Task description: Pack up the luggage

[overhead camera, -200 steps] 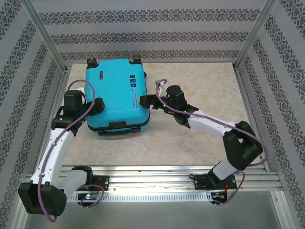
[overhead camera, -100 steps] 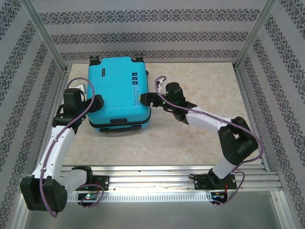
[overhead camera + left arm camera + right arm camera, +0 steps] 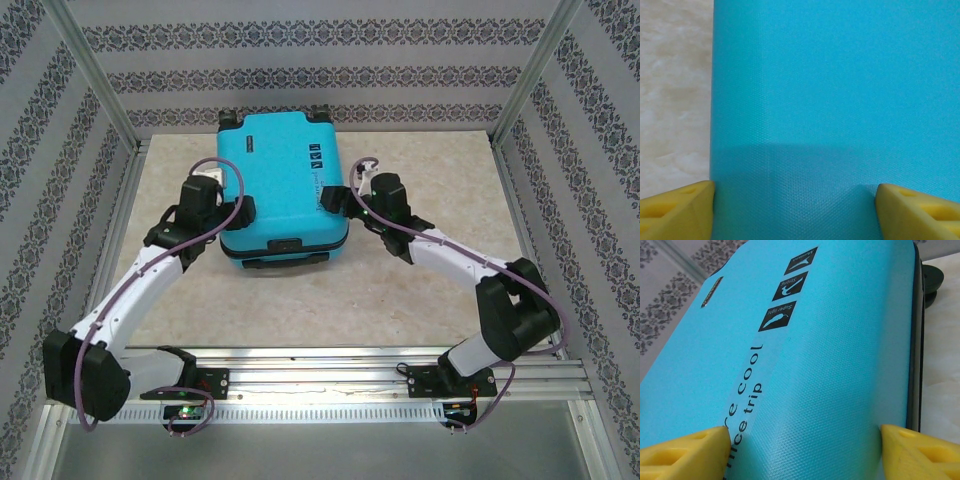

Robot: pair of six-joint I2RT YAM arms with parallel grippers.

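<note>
Flanking one luggage (image 3: 280,180), two claws (image 3: 235,212) (image 3: 345,203)

You see the luggage (image 3: 283,192), a turquoise hard-shell suitcase, closed and flat at the counter's (image 3: 420,290) 12 o'clock side, wheels at 12, black handle toward 6.

This is a lab test cell, not a home. Around the beige marbled counter (image 3: 420,300) stand panels covered in striped patterned wallpaper (image 3: 300,75), held by bare aluminium posts (image 3: 100,85) at the far corners. Along the counter's near edge runs a slotted aluminium rail (image 3: 320,365), and two white robot arms with purple cables are bolted to it.
</note>
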